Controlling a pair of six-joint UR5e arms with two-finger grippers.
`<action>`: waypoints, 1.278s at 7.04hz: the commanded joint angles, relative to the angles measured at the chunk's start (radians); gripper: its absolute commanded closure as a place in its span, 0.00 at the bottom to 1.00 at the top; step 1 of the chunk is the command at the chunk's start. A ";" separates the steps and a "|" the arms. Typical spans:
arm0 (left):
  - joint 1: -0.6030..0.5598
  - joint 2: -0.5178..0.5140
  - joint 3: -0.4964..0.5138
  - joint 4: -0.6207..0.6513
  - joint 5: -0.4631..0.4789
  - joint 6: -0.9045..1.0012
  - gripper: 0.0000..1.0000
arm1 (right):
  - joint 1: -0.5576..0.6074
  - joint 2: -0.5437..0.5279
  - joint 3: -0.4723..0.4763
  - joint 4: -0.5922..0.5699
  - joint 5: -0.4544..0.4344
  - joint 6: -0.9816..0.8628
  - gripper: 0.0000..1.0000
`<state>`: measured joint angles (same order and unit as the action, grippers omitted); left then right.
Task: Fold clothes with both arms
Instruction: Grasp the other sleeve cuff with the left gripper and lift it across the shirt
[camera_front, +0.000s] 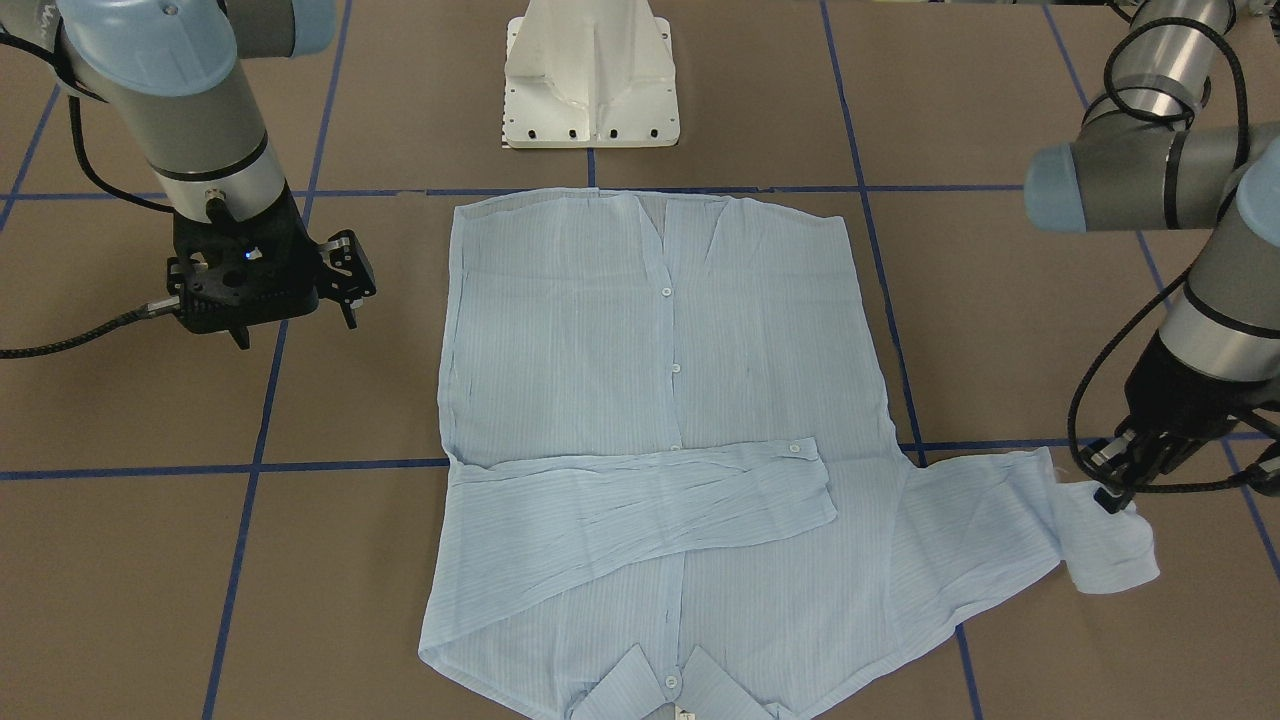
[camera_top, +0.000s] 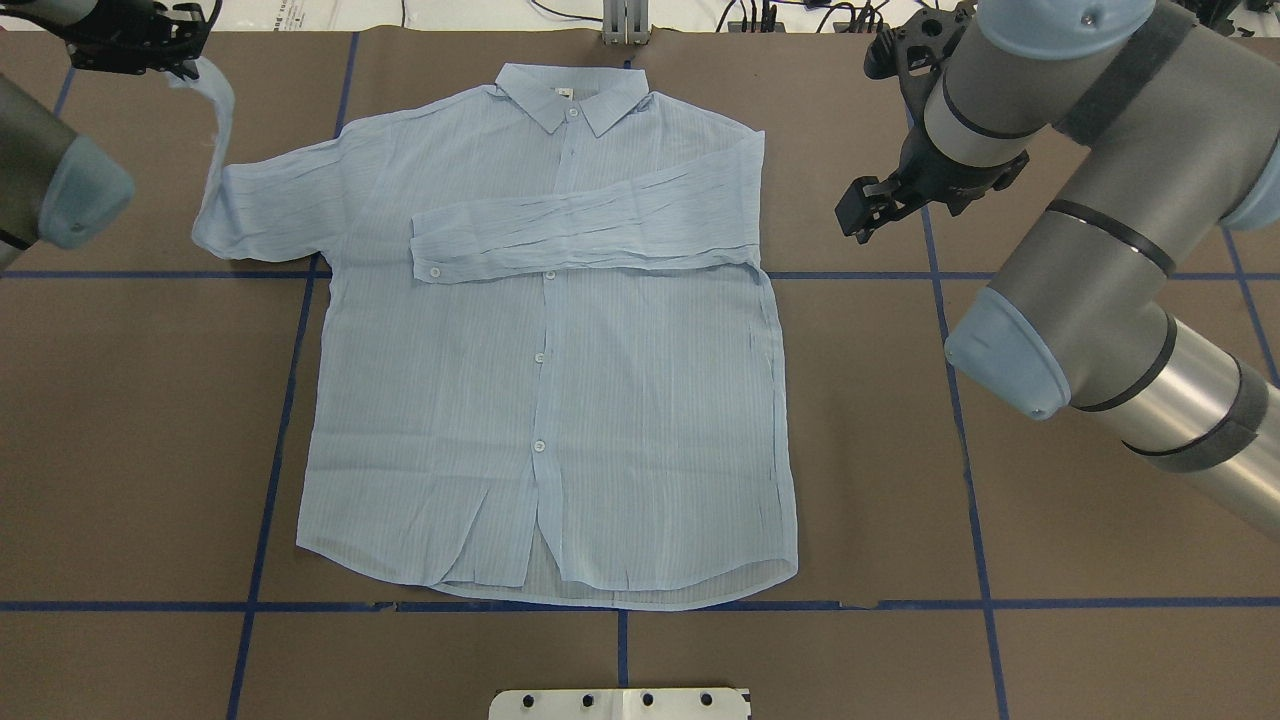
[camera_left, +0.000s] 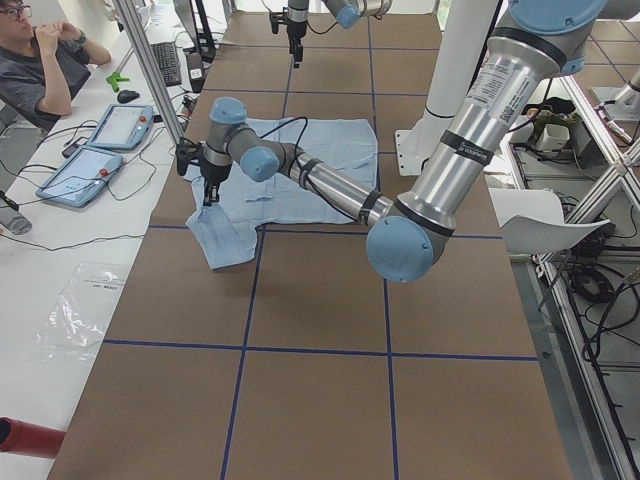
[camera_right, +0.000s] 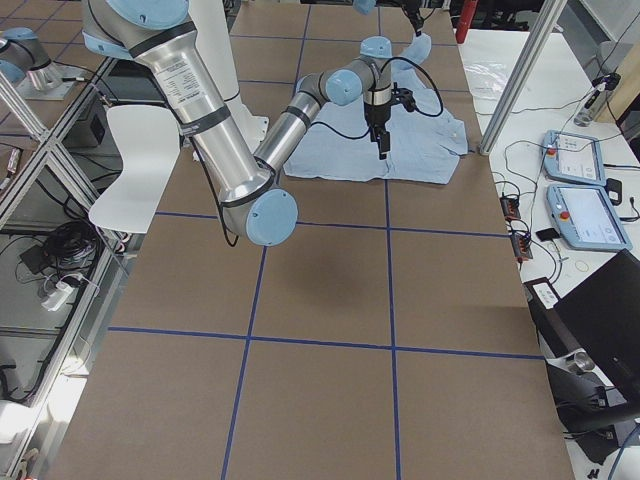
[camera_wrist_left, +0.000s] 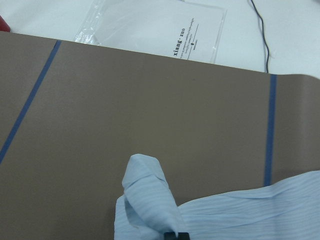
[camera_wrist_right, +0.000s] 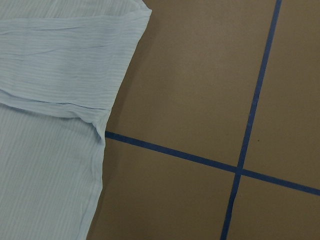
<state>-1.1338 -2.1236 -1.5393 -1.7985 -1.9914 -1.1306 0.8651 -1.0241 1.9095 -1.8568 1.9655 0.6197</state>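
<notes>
The shirt (camera_top: 560, 400) lies flat on the counter (camera_top: 1000, 650); it looks thin and limp. The left gripper (camera_front: 1112, 492) is clamped on its cuff (camera_front: 1115, 548), a sensible hold. The right gripper (camera_front: 297, 328) hangs apart, empty.

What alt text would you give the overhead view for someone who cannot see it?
A pale-blue shirt lies flat on a brown table, one sleeve folded across its chest. At top left the left pincer holds the other sleeve's cuff up off the table; the right pincer hovers open beside the shirt.
</notes>
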 joint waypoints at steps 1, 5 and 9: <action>0.017 -0.148 -0.007 0.044 -0.091 -0.313 1.00 | 0.034 -0.074 0.000 0.080 0.044 -0.032 0.00; 0.184 -0.291 -0.001 -0.011 -0.101 -0.727 1.00 | 0.080 -0.129 -0.006 0.113 0.076 -0.078 0.00; 0.377 -0.304 0.164 -0.207 0.105 -0.834 1.00 | 0.078 -0.129 -0.009 0.113 0.073 -0.069 0.00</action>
<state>-0.8398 -2.4101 -1.4594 -1.9149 -1.9814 -1.9101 0.9436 -1.1536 1.9019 -1.7441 2.0389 0.5485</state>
